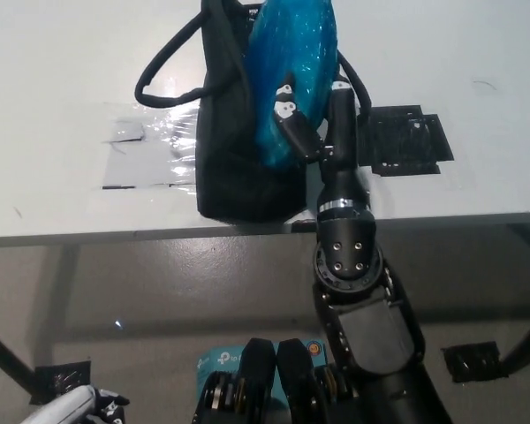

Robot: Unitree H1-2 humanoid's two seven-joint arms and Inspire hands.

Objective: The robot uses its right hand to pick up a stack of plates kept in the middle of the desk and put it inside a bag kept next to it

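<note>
The black right arm reaches up over the desk (62, 106) edge, its right hand (302, 132) clamped on the blue stack of plates (291, 71), held on edge above the mouth of the black bag (238, 150); the white left hand (87, 408) rests low, fingers unclear
</note>
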